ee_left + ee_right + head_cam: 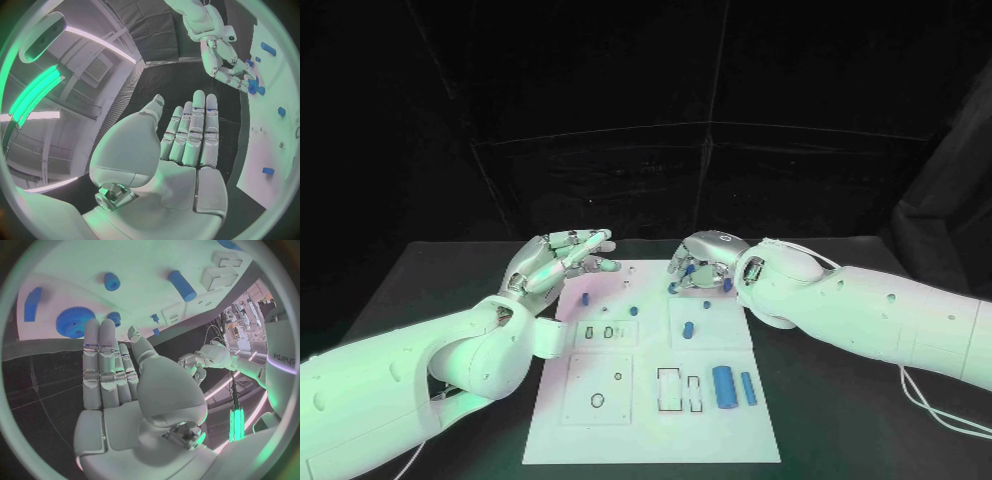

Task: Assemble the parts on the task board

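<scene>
Broadly, we see the black table (444,280) carrying the white task board (733,420), which lies flat in the middle and runs from near the robot toward the two hands. Next in size are the arms, then the hands themselves. Our left hand (557,260) hovers over the board's far left corner, palm exposed and fingers straight and slightly apart, holding nothing. Our right hand (704,262) hangs over the far right part of the board with its fingers pointing down toward a blue gear (75,322); in the right wrist view the fingers are extended side by side with nothing between them, so we read it as empty, though whether the tips touch the gear we cannot tell.

Among the parts, the biggest is a blue cylinder (724,387) lying near the board's near right side, with a thinner blue pin (749,388) just beside it. Smaller blue pegs (633,311) sit farther up the board, apart from each other.

We judge all these pieces to be light, rigid moulded plastic, smooth enough to slip or roll under a careless touch. The cylinder and pin would best be pinched across their middle, from the sides, so they stay level. The gear, being flat and low, would want fingertips on opposite edges of its toothed rim, where the teeth offer some bite.
</scene>
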`<state>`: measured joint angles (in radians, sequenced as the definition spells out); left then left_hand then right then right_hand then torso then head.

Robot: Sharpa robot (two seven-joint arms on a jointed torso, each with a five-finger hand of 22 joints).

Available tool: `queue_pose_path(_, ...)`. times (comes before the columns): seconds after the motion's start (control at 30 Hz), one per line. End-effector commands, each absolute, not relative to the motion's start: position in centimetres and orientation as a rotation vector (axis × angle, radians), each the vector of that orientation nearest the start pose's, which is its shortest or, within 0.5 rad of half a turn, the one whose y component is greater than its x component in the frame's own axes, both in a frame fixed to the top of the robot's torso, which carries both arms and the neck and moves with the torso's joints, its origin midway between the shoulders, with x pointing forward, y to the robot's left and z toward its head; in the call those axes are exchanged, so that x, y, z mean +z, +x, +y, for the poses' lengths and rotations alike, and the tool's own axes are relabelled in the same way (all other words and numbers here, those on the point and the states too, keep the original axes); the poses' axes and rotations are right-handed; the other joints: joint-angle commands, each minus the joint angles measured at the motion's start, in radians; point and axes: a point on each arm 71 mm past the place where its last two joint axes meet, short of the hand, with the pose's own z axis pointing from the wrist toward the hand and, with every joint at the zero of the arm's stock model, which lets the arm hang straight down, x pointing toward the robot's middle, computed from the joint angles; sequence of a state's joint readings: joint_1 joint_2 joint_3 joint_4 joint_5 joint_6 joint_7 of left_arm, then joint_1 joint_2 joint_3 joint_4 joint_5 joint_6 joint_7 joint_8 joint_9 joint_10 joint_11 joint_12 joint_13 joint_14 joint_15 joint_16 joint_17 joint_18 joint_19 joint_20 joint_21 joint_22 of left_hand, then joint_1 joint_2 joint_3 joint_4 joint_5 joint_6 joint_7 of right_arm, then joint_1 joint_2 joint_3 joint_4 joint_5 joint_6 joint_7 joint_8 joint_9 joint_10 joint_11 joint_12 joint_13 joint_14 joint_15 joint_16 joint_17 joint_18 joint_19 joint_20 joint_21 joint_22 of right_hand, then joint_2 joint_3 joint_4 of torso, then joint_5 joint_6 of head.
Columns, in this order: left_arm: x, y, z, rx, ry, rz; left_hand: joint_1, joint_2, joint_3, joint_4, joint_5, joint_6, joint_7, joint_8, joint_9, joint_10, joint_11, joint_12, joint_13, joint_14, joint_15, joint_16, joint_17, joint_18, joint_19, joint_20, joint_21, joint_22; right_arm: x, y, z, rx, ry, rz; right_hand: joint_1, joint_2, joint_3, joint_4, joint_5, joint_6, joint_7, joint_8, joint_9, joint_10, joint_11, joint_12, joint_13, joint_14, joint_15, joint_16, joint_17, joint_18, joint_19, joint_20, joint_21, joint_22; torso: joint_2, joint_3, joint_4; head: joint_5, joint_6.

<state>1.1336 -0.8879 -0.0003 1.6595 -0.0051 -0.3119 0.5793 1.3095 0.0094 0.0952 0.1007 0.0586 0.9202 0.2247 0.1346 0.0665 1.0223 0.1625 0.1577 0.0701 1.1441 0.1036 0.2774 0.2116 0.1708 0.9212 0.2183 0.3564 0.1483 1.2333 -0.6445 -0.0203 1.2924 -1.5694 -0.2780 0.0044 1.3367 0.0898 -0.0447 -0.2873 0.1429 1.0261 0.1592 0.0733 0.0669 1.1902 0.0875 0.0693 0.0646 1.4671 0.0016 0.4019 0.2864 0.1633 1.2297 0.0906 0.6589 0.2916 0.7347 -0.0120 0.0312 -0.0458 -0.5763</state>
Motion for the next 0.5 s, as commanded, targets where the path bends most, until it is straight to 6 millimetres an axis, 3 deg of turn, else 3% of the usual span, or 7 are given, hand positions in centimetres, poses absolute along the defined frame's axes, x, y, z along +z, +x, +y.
queue_pose_path(0.03,-17.01,45.47,18.99,-1.777,-1.025,1.322,0.002,0.013,0.001,-0.007,0.001,0.006,0.0,-0.008,-0.001,0.009,0.001,-0.006,-0.002,0.009,0.002,-0.005,0.003,0.013,0.006,0.0,-0.007,-0.002,-17.21,52.94,-15.48,0.535,-0.42,1.587,-0.013,0.003,0.01,0.0,0.004,0.008,0.0,-0.008,-0.001,-0.013,0.002,-0.006,0.0,0.035,-0.007,0.025,0.025,0.017,-0.004,-0.002,0.022,0.013,0.014,-0.0027,0.0028,-0.003,-0.001)
queue_pose_path(0.33,-17.19,45.71,19.36,-1.759,-1.034,1.329,0.003,0.014,0.004,-0.011,0.0,0.008,0.001,-0.01,-0.001,0.011,0.002,-0.009,-0.002,0.014,0.001,-0.006,0.008,0.013,0.009,0.0,-0.008,-0.003,-17.21,53.11,-15.29,0.513,-0.428,1.6,-0.021,0.013,0.037,0.0,0.005,0.001,-0.001,-0.009,-0.001,-0.032,0.003,-0.004,0.0,0.033,-0.008,0.109,0.099,0.018,-0.014,0.0,0.094,0.057,0.016,-0.0027,0.0047,-0.005,-0.007)
queue_pose_path(0.5,-17.27,45.83,19.54,-1.753,-1.036,1.331,0.003,0.015,0.004,-0.011,0.0,0.008,0.001,-0.011,-0.001,0.011,0.002,-0.009,-0.002,0.014,0.001,-0.006,0.008,0.013,0.009,0.0,-0.008,-0.003,-17.5,53.27,-15.2,0.495,-0.435,1.636,-0.018,0.027,0.091,-0.001,-0.014,-0.012,-0.005,-0.01,-0.002,-0.033,0.0,-0.005,-0.001,0.035,-0.011,0.199,0.163,0.018,-0.015,-0.002,0.168,0.102,0.02,-0.0028,0.0054,-0.004,-0.007)
